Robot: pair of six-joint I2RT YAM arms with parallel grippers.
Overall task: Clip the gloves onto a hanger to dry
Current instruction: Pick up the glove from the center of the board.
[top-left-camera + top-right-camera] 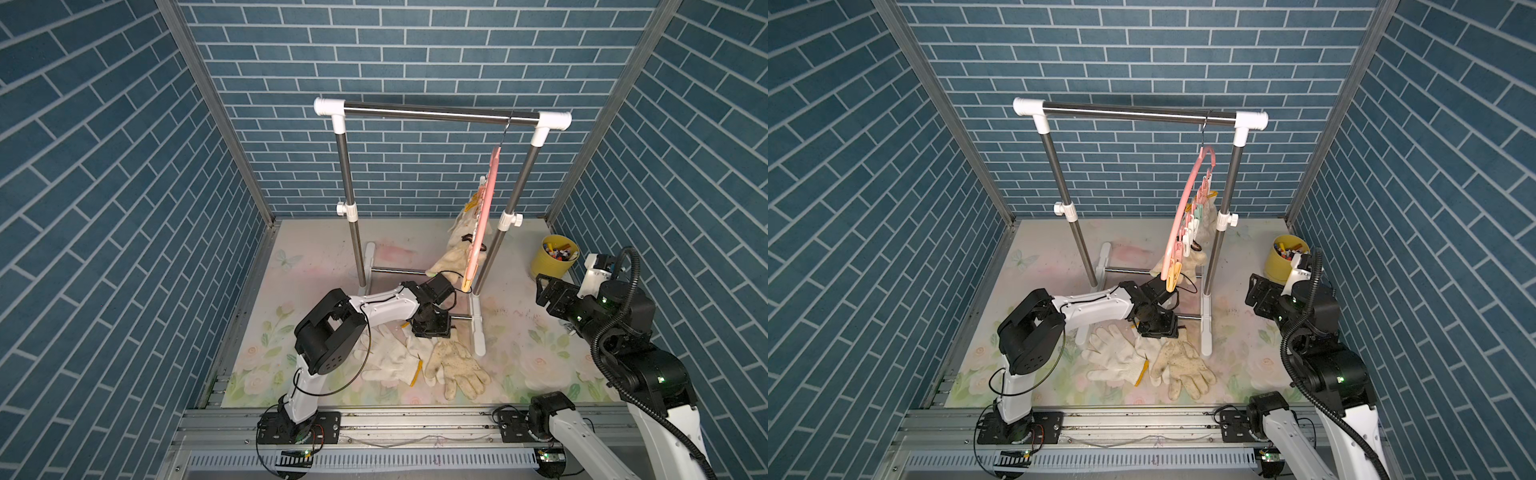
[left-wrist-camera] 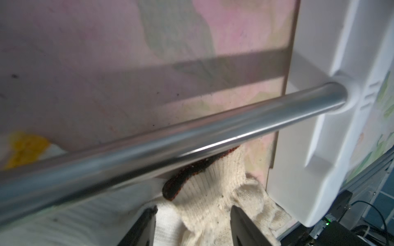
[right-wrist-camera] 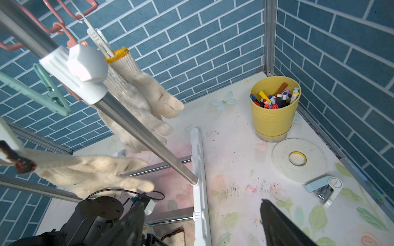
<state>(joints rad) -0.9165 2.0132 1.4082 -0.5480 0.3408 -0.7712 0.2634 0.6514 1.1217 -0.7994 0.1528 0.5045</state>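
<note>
A pink hanger [image 1: 484,216] [image 1: 1179,220] hangs by its hook from the rack's top bar. Three gloves are clipped on it: two yellow-cuffed ones [image 3: 138,89] and a dark-cuffed one [image 3: 91,172]. Three more gloves lie on the table in both top views, two white ones [image 1: 395,357] [image 1: 1117,357] and a stained one [image 1: 455,365] [image 1: 1183,365]. My left gripper [image 1: 430,330] [image 2: 194,213] points down at their cuffs. Its jaws stand apart around the stained glove's dark-edged cuff [image 2: 213,191]. My right gripper [image 1: 546,289] [image 3: 204,225] hovers open and empty at the right.
The steel rack [image 1: 436,112] stands mid-table; its low crossbar [image 2: 191,136] runs just beyond my left gripper and its white foot [image 3: 198,170] lies by the gloves. A yellow cup of markers [image 3: 274,110], a tape roll [image 3: 298,159] and a small stapler [image 3: 324,187] sit at the back right.
</note>
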